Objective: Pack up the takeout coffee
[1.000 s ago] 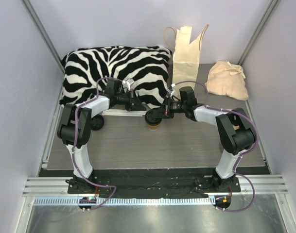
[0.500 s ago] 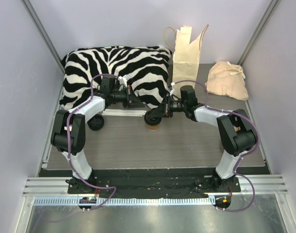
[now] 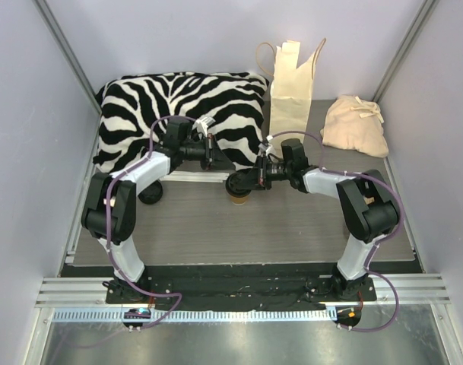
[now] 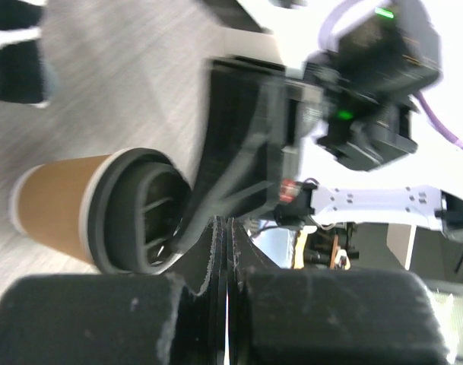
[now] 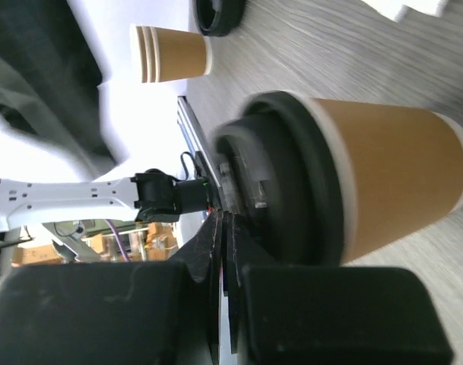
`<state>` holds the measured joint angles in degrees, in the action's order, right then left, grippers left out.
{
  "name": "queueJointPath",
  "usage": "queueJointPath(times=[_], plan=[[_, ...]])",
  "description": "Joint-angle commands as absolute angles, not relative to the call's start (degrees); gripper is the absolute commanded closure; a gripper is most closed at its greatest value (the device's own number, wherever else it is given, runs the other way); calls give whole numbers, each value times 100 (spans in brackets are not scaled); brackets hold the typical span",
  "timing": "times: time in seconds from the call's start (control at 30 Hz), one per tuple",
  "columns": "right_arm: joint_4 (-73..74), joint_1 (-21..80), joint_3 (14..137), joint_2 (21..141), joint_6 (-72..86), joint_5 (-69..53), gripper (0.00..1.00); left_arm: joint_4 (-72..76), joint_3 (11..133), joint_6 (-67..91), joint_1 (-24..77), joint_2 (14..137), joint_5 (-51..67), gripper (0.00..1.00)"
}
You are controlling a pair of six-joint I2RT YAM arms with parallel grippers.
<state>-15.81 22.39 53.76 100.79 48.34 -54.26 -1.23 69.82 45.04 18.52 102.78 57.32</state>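
The small brown kraft-paper takeout cup [image 3: 239, 200] stands upright on the grey wood-grain counter [image 3: 292, 228], a round black plastic lid [image 5: 292, 175] on top. The right gripper [image 3: 245, 181] is closed on nothing, its tips at that lid. The left gripper [image 3: 210, 152] is closed too and empty, and hovers nearby at the zebra-striped pillow's [image 3: 140, 106] edge.
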Motion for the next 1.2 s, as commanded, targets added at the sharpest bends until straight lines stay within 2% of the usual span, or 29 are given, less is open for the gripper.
queueJointPath(times=[0.0, 0.33, 0.57, 0.67, 1.17], plan=[[-1652, 2171, 5326, 10458, 4649, -5414, 97, 307, 7023, 4693, 1934, 10090, 6108, 100], [-1512, 2136, 5300, 10635, 4570, -5361, 99, 747, 6918, 4870, 2021, 10072, 6065, 100], [-1512, 2118, 5352, 10749, 4570, -5326, 99, -147, 6556, 3956, 1934, 11037, 5136, 100], [-1468, 2118, 5361, 10810, 4483, -5317, 99, -325, 6548, 4060, 1706, 11364, 5185, 100], [-1485, 2092, 5432, 10934, 4368, -5379, 99, -115, 7180, 4597, 1731, 10020, 5853, 100]])
